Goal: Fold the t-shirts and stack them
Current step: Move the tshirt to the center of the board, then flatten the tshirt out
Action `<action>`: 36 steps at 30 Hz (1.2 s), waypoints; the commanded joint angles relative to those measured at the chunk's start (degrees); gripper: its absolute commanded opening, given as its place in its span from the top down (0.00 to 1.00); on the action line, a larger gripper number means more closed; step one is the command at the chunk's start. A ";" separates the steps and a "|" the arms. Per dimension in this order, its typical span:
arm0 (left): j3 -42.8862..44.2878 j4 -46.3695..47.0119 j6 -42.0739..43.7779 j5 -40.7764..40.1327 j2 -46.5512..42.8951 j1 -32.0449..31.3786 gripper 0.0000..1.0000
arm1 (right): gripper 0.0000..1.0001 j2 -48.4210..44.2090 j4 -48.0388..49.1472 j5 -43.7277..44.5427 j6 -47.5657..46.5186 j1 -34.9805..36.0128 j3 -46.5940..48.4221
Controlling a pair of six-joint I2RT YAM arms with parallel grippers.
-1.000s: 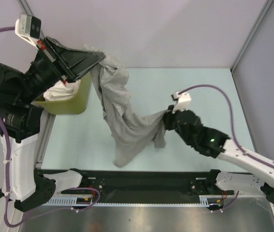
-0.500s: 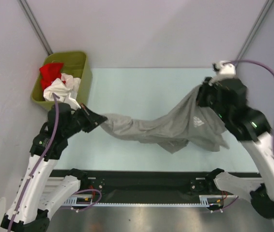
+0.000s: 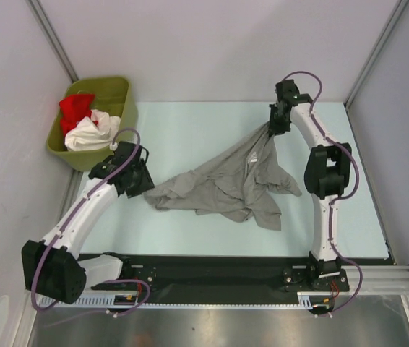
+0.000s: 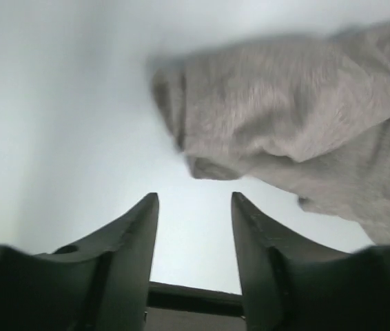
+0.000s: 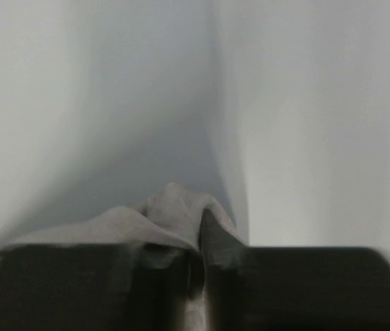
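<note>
A heather-grey t-shirt [image 3: 222, 184] lies crumpled across the middle of the table. Its far corner is drawn up to my right gripper [image 3: 269, 130] near the back. In the right wrist view that gripper [image 5: 198, 219] is shut, with a bunch of grey cloth [image 5: 164, 210] pinched between its fingers. My left gripper [image 3: 147, 186] sits low at the shirt's left end. Its jaws [image 4: 193, 198] stand open with only bare table between them, and the grey t-shirt [image 4: 298, 131] lies just ahead, apart from the fingertips. A red t-shirt [image 3: 76, 108] and a white t-shirt [image 3: 92, 131] lie in the bin.
The olive-green bin [image 3: 121, 94] stands at the back left corner, overlapping the table's left edge. Grey walls and frame posts close in the back and both sides. The black rail [image 3: 212, 267] with the arm bases runs along the near edge.
My left gripper has opened and let go of the shirt's left end. The right arm has swung to the back with its corner, and the shirt has sunk onto the table.
</note>
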 commanded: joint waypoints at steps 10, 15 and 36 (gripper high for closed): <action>1.87 2.62 15.09 2.14 -2.10 0.72 0.30 | 0.16 -13.17 -12.91 10.22 2.32 -2.16 -10.06; 0.72 11.59 14.06 17.63 3.61 -1.65 0.33 | 0.19 -30.99 1.41 -14.25 4.49 1.44 -35.54; 18.66 11.60 14.94 7.36 41.85 -7.10 0.77 | 0.73 -27.88 16.12 -16.95 11.11 8.57 -49.48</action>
